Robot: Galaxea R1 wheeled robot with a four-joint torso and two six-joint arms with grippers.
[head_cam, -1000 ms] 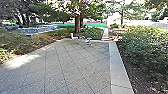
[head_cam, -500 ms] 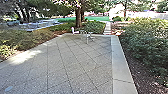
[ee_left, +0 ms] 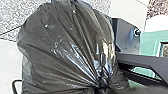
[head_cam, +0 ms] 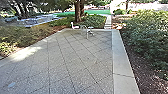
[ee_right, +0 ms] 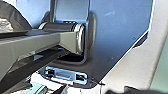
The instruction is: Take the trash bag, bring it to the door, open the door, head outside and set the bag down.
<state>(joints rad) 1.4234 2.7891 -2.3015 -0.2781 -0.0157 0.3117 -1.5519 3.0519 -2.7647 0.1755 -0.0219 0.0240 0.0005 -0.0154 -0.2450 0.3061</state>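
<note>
Grey speckled stone patio [head_cam: 75, 57] running out toward 12 o'clock, bushy green hedge [head_cam: 147, 37] at 2. The shiny black plastic trash bag [ee_left: 62, 50] is up at the left wrist. Probably soft, slippery, middling weight, tears easily, so imo grab the twisted neck [ee_left: 101, 85]. Left fingers [ee_left: 145, 90] look cinched on it; right fingers [ee_right: 117, 91], can't tell.

Head view forward-down over paving [head_cam: 82, 60], left wrist close on bag [ee_left: 67, 45] — right, chassis [ee_right: 112, 37]
</note>
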